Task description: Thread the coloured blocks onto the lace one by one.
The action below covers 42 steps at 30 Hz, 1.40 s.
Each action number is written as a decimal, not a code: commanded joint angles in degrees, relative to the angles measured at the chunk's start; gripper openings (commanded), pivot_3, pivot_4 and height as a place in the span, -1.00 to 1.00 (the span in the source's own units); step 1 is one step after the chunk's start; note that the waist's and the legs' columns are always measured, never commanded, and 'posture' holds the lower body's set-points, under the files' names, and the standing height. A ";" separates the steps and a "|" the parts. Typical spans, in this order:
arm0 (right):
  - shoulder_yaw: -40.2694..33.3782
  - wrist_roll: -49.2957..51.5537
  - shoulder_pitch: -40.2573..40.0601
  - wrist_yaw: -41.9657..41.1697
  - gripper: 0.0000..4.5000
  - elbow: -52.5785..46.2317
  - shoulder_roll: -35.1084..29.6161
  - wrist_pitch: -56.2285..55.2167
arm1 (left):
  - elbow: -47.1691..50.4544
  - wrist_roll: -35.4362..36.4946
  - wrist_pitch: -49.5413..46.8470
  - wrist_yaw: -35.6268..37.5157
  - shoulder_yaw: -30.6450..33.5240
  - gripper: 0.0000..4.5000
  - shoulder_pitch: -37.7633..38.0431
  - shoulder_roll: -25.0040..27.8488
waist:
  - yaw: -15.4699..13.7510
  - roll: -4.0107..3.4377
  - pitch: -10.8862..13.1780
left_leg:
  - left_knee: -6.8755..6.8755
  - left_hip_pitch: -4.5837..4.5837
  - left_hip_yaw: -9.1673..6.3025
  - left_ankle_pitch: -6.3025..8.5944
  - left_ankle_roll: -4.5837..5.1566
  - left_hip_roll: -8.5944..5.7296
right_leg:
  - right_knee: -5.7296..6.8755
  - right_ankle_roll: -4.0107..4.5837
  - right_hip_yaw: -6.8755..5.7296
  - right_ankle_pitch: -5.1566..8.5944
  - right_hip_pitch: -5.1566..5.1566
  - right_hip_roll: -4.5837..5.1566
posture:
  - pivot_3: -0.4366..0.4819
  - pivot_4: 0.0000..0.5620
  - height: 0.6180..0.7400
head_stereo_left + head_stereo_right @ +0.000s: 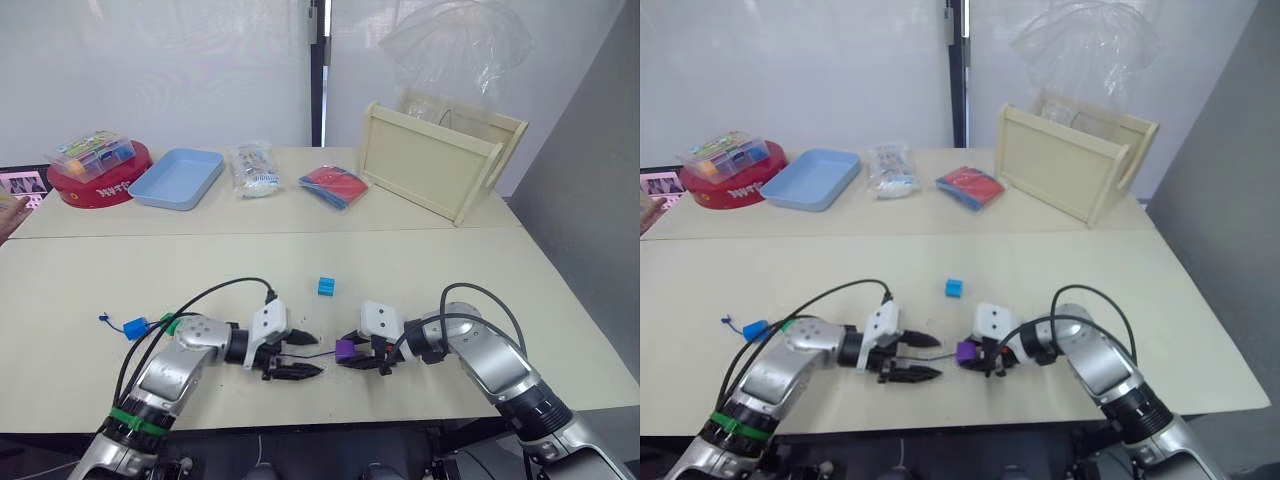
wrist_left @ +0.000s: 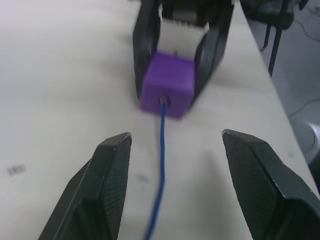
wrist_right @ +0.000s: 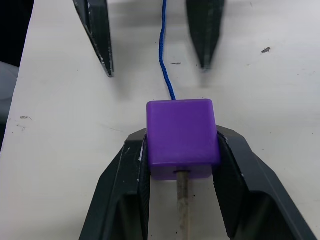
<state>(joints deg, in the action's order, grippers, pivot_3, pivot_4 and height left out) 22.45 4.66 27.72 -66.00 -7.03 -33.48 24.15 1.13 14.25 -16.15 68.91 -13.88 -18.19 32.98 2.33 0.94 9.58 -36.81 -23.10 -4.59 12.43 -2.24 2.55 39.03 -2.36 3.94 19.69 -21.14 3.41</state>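
Beige table (image 1: 420, 270), lace (image 3: 163, 55) threaded lengthwise through claw-held purple block (image 3: 182, 137)

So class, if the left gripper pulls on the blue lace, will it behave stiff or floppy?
Probably floppy: the lace curves loosely across the table. Its pale tip pokes straight out of the purple block, so that end is likely stiff. It looks thin and light.

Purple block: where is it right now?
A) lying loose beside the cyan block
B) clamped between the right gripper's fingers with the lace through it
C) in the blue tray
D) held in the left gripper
B: the purple block sits between the right gripper's fingers, the lace entering one face and its pale tip leaving the other.
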 commanded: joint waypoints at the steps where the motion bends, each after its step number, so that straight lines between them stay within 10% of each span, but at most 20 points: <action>1: 0.76 -0.12 -0.44 -0.26 -0.48 -0.59 -0.39 0.17 | -1.43 -2.42 2.39 -0.50 -1.66 0.36 0.37 0.12 | -0.10 0.00 0.00 | 0.00 0.02 0.00 0.00 0.00 -0.01 | -0.01 0.00 0.00 0.00 0.02 0.00 | -0.05 -0.47 1.00; 11: 0.84 -0.09 -0.23 -0.15 -0.48 -0.68 -0.30 0.50 | -6.74 -6.09 8.03 -1.66 -4.57 -0.99 0.03 -1.92 | -0.11 -0.01 -0.02 | 0.00 0.04 0.01 0.01 0.01 -0.01 | -0.02 0.00 0.01 0.00 0.04 0.00 | -0.05 -0.47 1.00; 41: 0.48 0.66 -1.29 0.52 -0.48 -2.93 -0.83 3.25 | -0.25 0.13 0.14 -1.39 -1.20 -0.99 -4.18 -5.60 | -0.91 -0.01 -0.03 | -0.02 0.05 0.02 0.01 0.01 -0.03 | -0.03 0.00 0.01 0.00 0.08 0.02 | -0.05 -0.47 1.00; 42: 0.20 0.77 -1.25 0.80 -0.03 -2.99 -0.72 3.51 | 0.44 1.40 -1.13 -0.81 -0.53 -0.74 -4.44 -5.22 | -0.90 -0.01 -0.03 | -0.02 0.05 0.02 0.01 0.01 -0.03 | -0.03 0.00 0.01 0.00 0.07 0.02 | -0.05 -0.47 1.00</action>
<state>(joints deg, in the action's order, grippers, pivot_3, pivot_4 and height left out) 22.30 4.75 27.12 -65.53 -8.82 -34.40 26.56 -1.46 12.69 -15.66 67.07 -16.57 -21.89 27.01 1.42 0.92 9.55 -36.82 -23.06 -4.58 12.43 -2.23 2.52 39.00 -2.36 3.95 19.69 -21.08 3.42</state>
